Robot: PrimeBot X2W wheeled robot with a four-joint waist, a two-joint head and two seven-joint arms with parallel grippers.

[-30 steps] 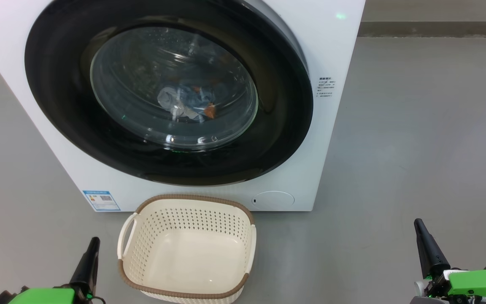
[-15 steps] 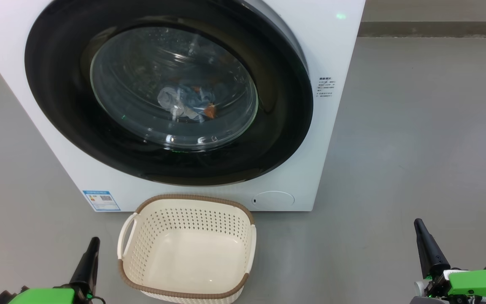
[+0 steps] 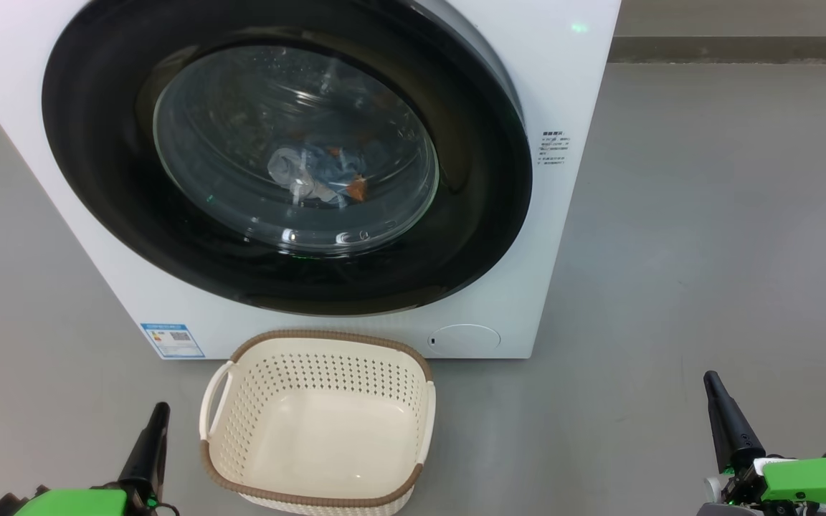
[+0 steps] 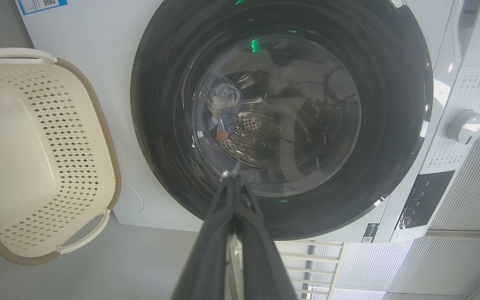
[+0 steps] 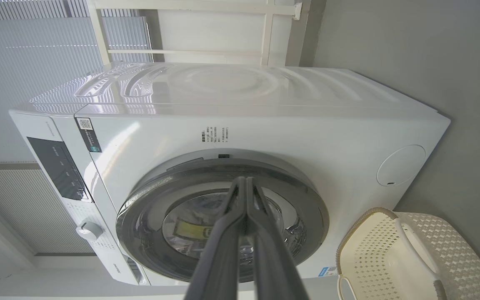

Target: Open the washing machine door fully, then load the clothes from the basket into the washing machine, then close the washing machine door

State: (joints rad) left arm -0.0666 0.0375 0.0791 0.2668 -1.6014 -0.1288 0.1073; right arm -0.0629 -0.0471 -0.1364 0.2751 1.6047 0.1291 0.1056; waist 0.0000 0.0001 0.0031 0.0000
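The white washing machine [image 3: 571,86] fills the upper head view. Its door [image 3: 470,236], round with a glossy black rim, lies shut against the front. Through the glass I see light-blue clothes [image 3: 316,172] with orange-brown patches lying in the drum; they also show in the left wrist view, clothes [image 4: 223,110]. The cream basket [image 3: 320,423] with a brown rim stands on the floor just in front of the machine, with nothing in it. My left gripper [image 3: 158,412] is shut, low and left of the basket. My right gripper [image 3: 710,380] is shut, far right of it. Both hold nothing.
Grey floor [image 3: 707,229] stretches to the right of the machine up to a dark skirting strip [image 3: 743,49]. A blue energy label [image 3: 173,340] and a round service flap [image 3: 467,338] mark the machine's lower front. The control panel and a white dial [image 4: 467,125] sit beyond the door.
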